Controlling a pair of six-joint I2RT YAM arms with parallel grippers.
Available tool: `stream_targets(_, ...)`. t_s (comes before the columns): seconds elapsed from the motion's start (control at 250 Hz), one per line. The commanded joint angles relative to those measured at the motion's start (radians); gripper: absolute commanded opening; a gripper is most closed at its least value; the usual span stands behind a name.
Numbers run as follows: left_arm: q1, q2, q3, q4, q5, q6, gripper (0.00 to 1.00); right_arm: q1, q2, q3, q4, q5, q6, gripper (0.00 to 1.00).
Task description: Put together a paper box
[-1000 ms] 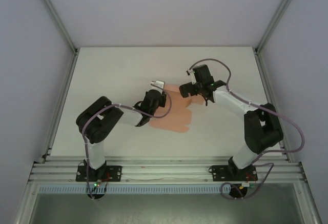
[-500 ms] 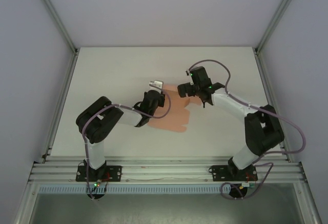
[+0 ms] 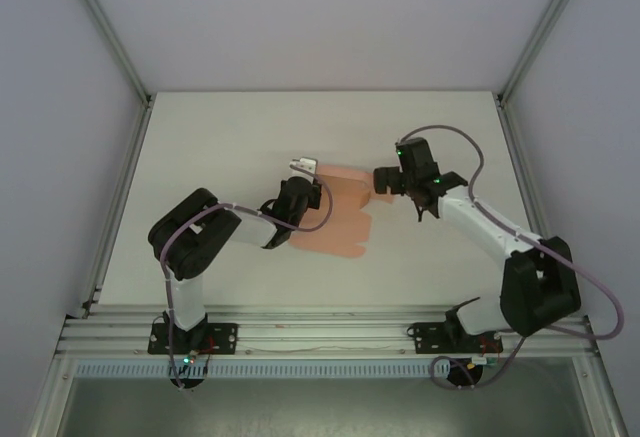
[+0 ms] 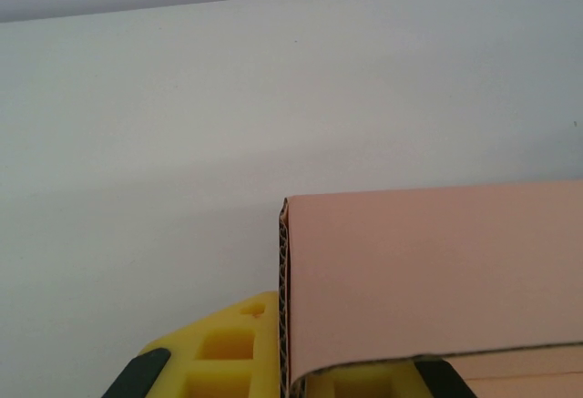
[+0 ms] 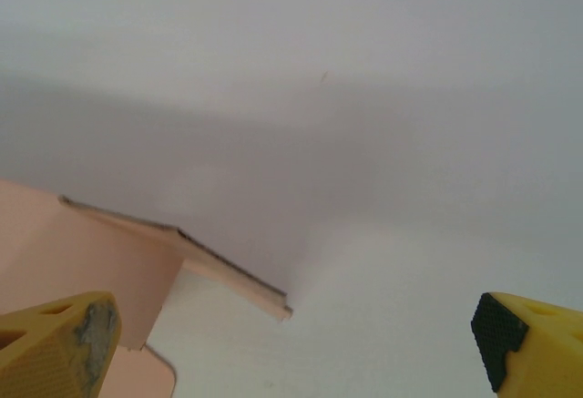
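on the white table (image 3: 220, 147), a salmon-pink card box (image 3: 345, 232) is barely folded: one flap (image 4: 428, 270) is clamped by the left gripper (image 4: 301, 375), the right gripper (image 5: 291, 348) spread beside it.

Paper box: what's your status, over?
Right end effector open, beside paper box flap. Left end effector at its edge, gripping it. Flaps up, not closed.

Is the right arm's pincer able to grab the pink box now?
Probably yes: the right pincer is open, just beside a flap of the paper box, with only bare table between.
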Motion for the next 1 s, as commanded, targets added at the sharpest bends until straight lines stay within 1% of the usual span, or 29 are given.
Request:
stream_targets(0.0,-0.002,0.009,-0.014,-0.007,0.005,-0.017,0.00,0.003,0.056,0.012,0.016,-0.066,0.055,1.00)
stream_targets(0.12,-0.002,0.009,-0.020,-0.002,0.020,-0.028,0.00,0.017,0.130,0.053,0.076,-0.138,0.064,1.00)
stream_targets(0.224,-0.003,0.010,-0.020,0.001,0.025,-0.036,0.00,0.048,0.172,0.062,0.150,-0.161,0.049,1.00)
stream_targets(0.344,-0.002,0.007,-0.015,0.000,0.033,-0.040,0.00,0.074,0.182,0.041,0.225,-0.167,0.038,1.00)
stream_targets(0.424,-0.002,0.006,-0.013,-0.004,0.034,-0.042,0.00,0.077,0.158,0.021,0.232,-0.144,0.040,1.00)
stream_targets(0.476,-0.002,0.006,-0.012,-0.007,0.024,-0.049,0.00,0.077,0.128,-0.002,0.221,-0.108,0.039,1.00)
stream_targets(0.6,-0.002,0.009,-0.012,-0.011,0.009,-0.051,0.00,0.070,-0.006,-0.075,0.151,-0.019,0.034,1.00)
stream_targets(0.731,-0.001,0.012,-0.014,-0.019,0.013,-0.054,0.00,0.000,-0.181,-0.153,0.081,-0.012,0.045,1.00)
stream_targets(0.851,-0.001,0.010,-0.017,-0.023,0.022,-0.056,0.00,-0.129,-0.287,-0.209,0.091,-0.065,0.100,1.00)
stream_targets(0.931,-0.002,0.007,-0.018,-0.019,0.026,-0.057,0.00,-0.234,-0.269,-0.186,0.074,-0.128,0.150,1.00)
stream_targets(0.995,-0.001,0.002,-0.017,-0.024,0.027,-0.057,0.00,-0.288,-0.179,-0.139,0.040,-0.146,0.182,0.99)
